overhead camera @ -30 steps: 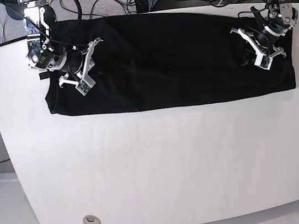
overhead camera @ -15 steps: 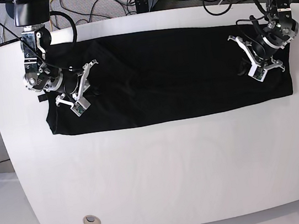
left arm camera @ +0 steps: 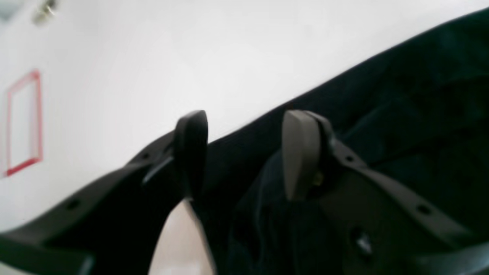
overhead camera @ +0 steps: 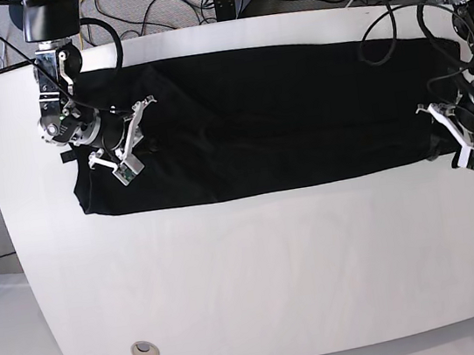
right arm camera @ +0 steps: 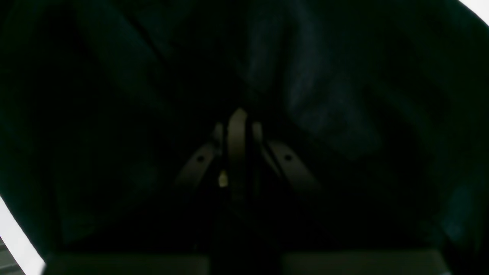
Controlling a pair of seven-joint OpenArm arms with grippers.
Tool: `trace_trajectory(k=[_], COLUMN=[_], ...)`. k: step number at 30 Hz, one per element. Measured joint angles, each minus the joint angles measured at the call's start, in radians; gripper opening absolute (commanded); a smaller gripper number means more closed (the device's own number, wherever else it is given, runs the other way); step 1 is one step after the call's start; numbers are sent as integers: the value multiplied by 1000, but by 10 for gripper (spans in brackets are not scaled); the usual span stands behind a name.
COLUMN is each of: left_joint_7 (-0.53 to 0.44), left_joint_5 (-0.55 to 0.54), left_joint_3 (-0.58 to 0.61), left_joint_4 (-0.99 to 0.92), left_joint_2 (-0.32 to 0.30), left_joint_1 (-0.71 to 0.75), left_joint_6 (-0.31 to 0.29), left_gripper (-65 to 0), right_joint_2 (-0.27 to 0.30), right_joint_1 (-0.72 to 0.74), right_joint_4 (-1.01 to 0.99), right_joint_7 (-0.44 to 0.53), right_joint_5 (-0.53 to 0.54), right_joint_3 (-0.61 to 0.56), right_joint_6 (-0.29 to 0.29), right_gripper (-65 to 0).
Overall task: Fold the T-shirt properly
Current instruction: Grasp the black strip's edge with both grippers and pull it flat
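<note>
**What the cameras can't make out**

The right wrist view is almost all darkness: the T-shirt [right arm camera: 324, 95] fills the frame, folds barely readable, and the right gripper [right arm camera: 237, 133] shows only as a dim grey shape. In the left wrist view everything is soft with blur; the left gripper [left arm camera: 244, 152] runs off the edge at 6 o'clock, and a red outline [left arm camera: 23, 122] at 9 o'clock stays unreadable. The shirt's collar tag can't be picked out anywhere.
</note>
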Motion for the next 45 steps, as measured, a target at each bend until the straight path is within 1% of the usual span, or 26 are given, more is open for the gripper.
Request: trace_trajectory(k=[3, 5, 7, 9, 11, 13, 16, 18, 21, 23, 27, 30, 32, 33, 35, 36, 37, 38, 41, 43, 45], left_joint_7=[-16, -16, -14, -13, -21, -21, -22, -20, -27, -22, -24, -25, -4, -5, -14, -23, -24, -19, -6, -27, -24], left_joint_5=[-4, 47, 73, 73, 73, 77, 73, 74, 69, 70, 73, 72, 75, 66, 6, -29, -50, -48, -41, -51, -52], left_joint_3=[57, 97, 113, 134, 135, 132, 134, 122, 75, 38, -5, -8, -42, -63, -68, -66, -62, -51, 29, 68, 88], left_joint_4=[-155, -248, -288, -288, -271, -216, -133, -83, -15, -8, -8, -3, 39, 76, 134, 145, 150, 150, 134, 87, 8], left_joint_2=[-9, -7, 7, 9, 6, -3, -40, -57, -66, -74, -108, -103, -95, -90, -98, -96, -91, -87, -85, -72, -70], left_joint_1=[-101, -139, -138, -126, -86, -23, 69, 126, 212, 249, 252, 252, 257, 253, 230, 214, 199, 186, 144, 136, 146], left_joint_6=[6, 12, 9, 6, 6, 10, 2, 11, 3, 1, 6, 6, -2, 0, 12, 7, 0, -2, 9, 3, 0], left_gripper=[-381, -381, -381, -392, -411, -416, -416, -416, -416, -416, -416, -416, -416, -416, -416, -416, -416, -416, -416, -416, -416], right_joint_2=[-3, -11, -18, -20, -20, -20, -20, -20, -20, -21, -22, -21, -22, -21, -22, -22, -22, -22, -23, -22, -23], right_joint_1=[0, 0, 0, 0, 0, 0, 0, 0, 0, 0, 0, 0, 0, 0, 0, 0, 0, 0, 0, 0, 0], right_joint_4=[0, 0, 0, 0, 0, 0, 1, 2, 2, 2, 3, 3, 3, 3, 3, 3, 3, 3, 3, 3, 3], right_joint_7=[3, 2, 3, 6, 7, 7, 7, 7, 7, 7, 7, 7, 7, 7, 7, 7, 7, 7, 7, 7, 7], right_joint_5=[0, -1, -1, -1, -8, -8, -8, -8, -8, -8, -11, -11, -12, -11, -11, -11, -11, -11, -11, -11, -7], right_joint_3=[1, 2, 2, 2, 2, 2, 2, 2, 2, 2, 2, 2, 2, 2, 2, 2, 2, 2, 2, 2, 2], right_joint_6=[0, -2, -8, -9, -9, -9, -9, -9, -9, -10, -9, -9, -9, -9, -9, -9, -9, -9, -10, -9, -9], right_gripper=[-650, -650, -650, -650, -650, -650, -650, -650, -650, -650, -650, -650, -650, -650, -650, -650, -650, -650, -650, -650, -650])
